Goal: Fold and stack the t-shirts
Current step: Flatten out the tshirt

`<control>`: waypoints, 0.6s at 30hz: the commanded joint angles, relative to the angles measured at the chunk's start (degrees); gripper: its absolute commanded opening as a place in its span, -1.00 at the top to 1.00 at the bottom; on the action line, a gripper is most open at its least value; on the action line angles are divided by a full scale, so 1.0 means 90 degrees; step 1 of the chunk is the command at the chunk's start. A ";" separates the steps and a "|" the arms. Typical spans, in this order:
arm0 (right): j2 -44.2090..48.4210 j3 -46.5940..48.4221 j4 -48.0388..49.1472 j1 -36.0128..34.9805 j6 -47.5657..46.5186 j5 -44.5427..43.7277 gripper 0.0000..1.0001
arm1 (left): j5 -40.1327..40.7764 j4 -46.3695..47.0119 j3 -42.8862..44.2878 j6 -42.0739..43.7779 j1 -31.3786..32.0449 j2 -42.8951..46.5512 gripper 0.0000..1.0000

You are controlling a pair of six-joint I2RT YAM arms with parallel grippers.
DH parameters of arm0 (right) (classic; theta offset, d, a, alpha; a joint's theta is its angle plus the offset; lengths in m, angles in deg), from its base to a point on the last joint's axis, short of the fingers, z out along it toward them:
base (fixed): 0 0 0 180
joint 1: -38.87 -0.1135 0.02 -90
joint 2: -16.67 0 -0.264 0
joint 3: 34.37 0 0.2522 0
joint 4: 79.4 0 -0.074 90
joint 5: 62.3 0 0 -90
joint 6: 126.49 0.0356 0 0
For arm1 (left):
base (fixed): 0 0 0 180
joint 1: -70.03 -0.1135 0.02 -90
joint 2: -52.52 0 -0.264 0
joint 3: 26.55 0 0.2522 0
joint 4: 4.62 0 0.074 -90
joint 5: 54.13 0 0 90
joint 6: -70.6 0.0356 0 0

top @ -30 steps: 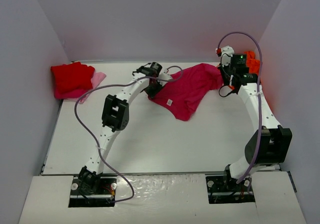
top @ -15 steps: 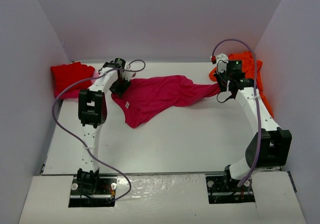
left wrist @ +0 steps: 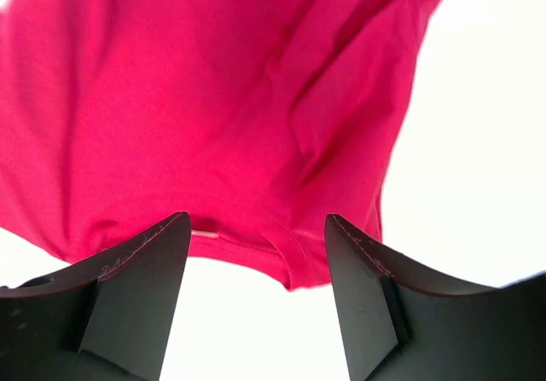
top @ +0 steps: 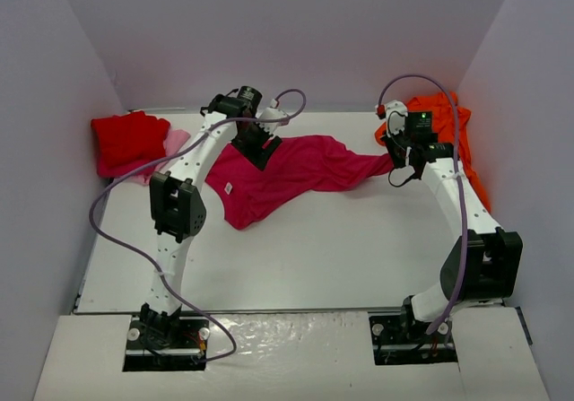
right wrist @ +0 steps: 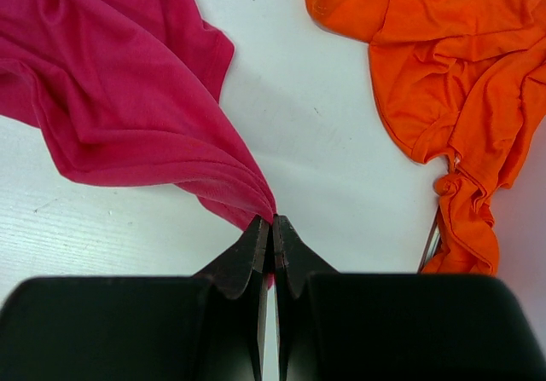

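Magenta t-shirt (top: 296,169) is laid far-centre on the table (top: 314,257), long axis drawn 9-to-3 o'clock, bunched end toward 3. Cloth is judged light, limp and stretchy, best taken at hem corners. Right gripper (right wrist: 273,228) is clenched on the bunched end. Left gripper (left wrist: 256,223) is spread, nothing held, over the hem.

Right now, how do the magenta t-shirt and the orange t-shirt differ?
The magenta t-shirt is pulled out long and fairly flat; the orange t-shirt is bunched in a heap. The right gripper has its jaws shut on a magenta corner; nothing grips the orange one. Both are unfolded.
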 commanded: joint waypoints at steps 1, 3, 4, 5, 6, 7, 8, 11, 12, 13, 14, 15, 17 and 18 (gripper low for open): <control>0.0231 -0.0004 0.0263 -0.0062 -0.0025 0.0097 1.00 | -0.0527 -0.0788 0.0090 -0.0138 -0.0174 0.0192 -0.22; 0.0229 -0.0014 0.0263 -0.0063 -0.0025 0.0097 1.00 | -0.0648 -0.0832 0.0014 -0.0159 -0.0226 0.0182 -0.23; 0.0220 -0.0014 0.0263 -0.0068 -0.0025 0.0097 1.00 | -0.0735 -0.0919 -0.0005 -0.0163 -0.0240 0.0146 -0.23; 0.0212 -0.0012 0.0263 -0.0073 -0.0025 0.0099 1.00 | -0.0824 -0.1002 -0.0020 -0.0169 -0.0255 0.0108 -0.23; 0.0213 -0.0004 0.0262 -0.0082 -0.0025 0.0108 1.00 | -0.0925 -0.1069 -0.0020 -0.0179 -0.0272 0.0051 -0.24; 0.0222 -0.0004 0.0253 -0.0092 -0.0024 0.0117 1.00 | -0.1012 -0.1138 -0.0010 -0.0197 -0.0281 -0.0087 -0.24; 0.0221 -0.0004 0.0253 -0.0102 -0.0015 0.0117 1.00 | -0.1170 -0.1218 -0.0003 -0.0195 -0.0281 -0.0160 -0.24; 0.0219 -0.0014 0.0253 -0.0127 -0.0009 0.0113 1.00 | -0.1451 -0.1445 -0.0041 -0.0161 -0.0278 -0.0438 -0.26; 0.0226 -0.0025 0.0253 -0.0134 -0.0012 0.0110 1.00 | -0.1540 -0.1498 -0.0062 -0.0143 -0.0275 -0.0528 -0.26; 0.0231 -0.0035 0.0253 -0.0140 -0.0014 0.0104 1.00 | -0.1616 -0.1548 -0.0080 -0.0127 -0.0272 -0.0612 -0.27; 0.0231 -0.0041 0.0253 -0.0140 -0.0011 0.0091 1.00 | -0.1646 -0.1585 -0.0083 -0.0121 -0.0276 -0.0678 -0.27; 0.0231 -0.0048 0.0253 -0.0140 -0.0008 0.0078 1.00 | -0.1677 -0.1621 -0.0087 -0.0114 -0.0279 -0.0745 -0.27; 0.0249 -0.0066 0.0253 -0.0144 -0.0014 0.0046 1.00 | -0.1725 -0.1701 -0.0067 -0.0100 -0.0286 -0.0894 -0.27; 0.0263 -0.0076 0.0253 -0.0148 -0.0021 0.0029 1.00 | -0.1746 -0.1742 -0.0050 -0.0093 -0.0289 -0.0973 -0.27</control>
